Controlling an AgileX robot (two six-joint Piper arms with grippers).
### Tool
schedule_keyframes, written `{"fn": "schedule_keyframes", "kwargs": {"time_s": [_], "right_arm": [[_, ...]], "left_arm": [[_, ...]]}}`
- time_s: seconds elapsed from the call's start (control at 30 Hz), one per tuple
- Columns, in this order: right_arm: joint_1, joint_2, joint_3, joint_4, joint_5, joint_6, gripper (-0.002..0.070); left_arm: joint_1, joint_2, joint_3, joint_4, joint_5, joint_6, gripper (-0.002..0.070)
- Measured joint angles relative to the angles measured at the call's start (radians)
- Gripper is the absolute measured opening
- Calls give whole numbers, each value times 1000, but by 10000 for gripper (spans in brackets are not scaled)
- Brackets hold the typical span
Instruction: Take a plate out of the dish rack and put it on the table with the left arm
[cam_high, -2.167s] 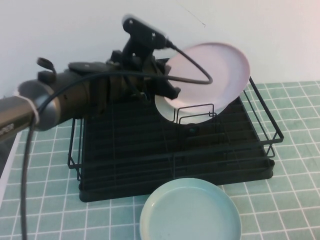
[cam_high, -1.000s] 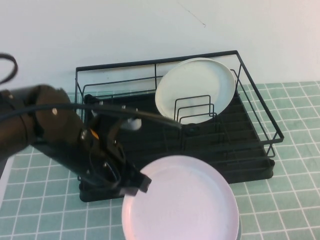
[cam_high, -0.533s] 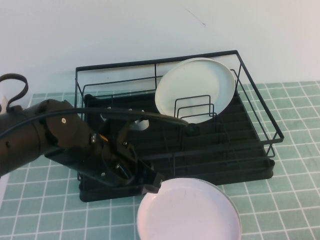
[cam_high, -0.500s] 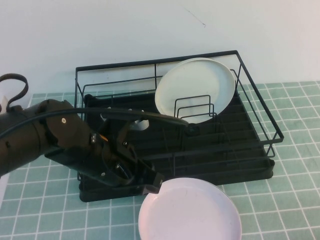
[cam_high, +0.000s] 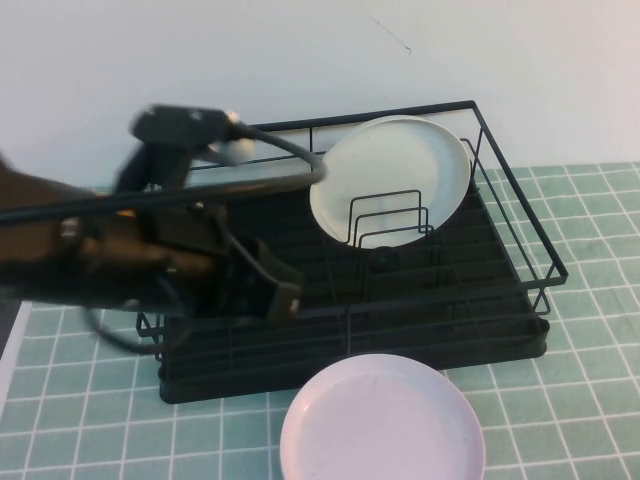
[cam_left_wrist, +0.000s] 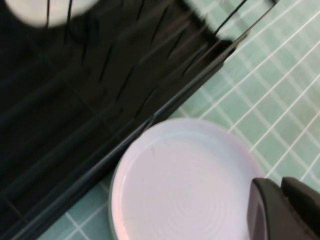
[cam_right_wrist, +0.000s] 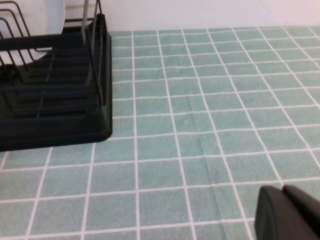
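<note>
The pale pink plate lies flat on a pale green plate on the table, just in front of the black dish rack. It also shows in the left wrist view, beside the rack's front edge. My left gripper hangs above the rack's front left part, up and to the left of the plate and clear of it. In the left wrist view its fingers lie together with nothing between them. My right gripper is shut and empty, low over bare tiles to the right of the rack.
A cream-white plate stands upright between the wire dividers at the rack's back right. The rack fills the middle of the table. Green tiles lie open to the right of it.
My left gripper has let go of the pink plate and risen back over the rack's front left. The plate now lies flat and still in front of the rack.
</note>
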Motion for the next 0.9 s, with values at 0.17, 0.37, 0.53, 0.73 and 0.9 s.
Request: {"fn": "schedule_keyframes", "kwargs": {"time_s": [0.17, 0.37, 0.53, 0.73, 0.9], "right_arm": [[0, 0, 0, 0, 0, 0, -3], [0, 0, 0, 0, 0, 0, -3], [0, 0, 0, 0, 0, 0, -3], [0, 0, 0, 0, 0, 0, -3], [0, 0, 0, 0, 0, 0, -3]], "left_arm": [[0, -208, 5, 90, 33, -99, 4], [0, -449, 134, 143, 51, -210, 1], [0, -616, 245, 122, 91, -240, -1], [0, -777, 277, 98, 168, -240, -1], [0, -828, 277, 93, 236, -240, -1]]}}
